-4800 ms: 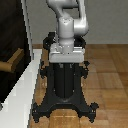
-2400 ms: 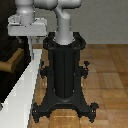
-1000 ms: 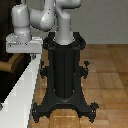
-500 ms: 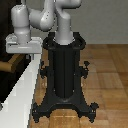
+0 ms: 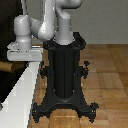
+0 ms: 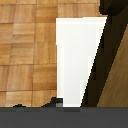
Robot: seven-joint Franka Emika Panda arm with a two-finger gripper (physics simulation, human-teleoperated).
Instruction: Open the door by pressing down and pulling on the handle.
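Arm extended over the door point(image 5: 20, 92) at the exterior view's left; the pincer's point(image 5: 22, 54) state cannot be told. The handle point(image 5: 6, 66), tan, lies just beneath it. Risk: an off-centre press may slip off the lever.

The floor point(image 5: 107, 75) is tan wooden parquet laid in square blocks. The black ribbed pedestal point(image 5: 64, 75) stands directly on it, its splayed feet point(image 5: 65, 110) resting flat on the boards.
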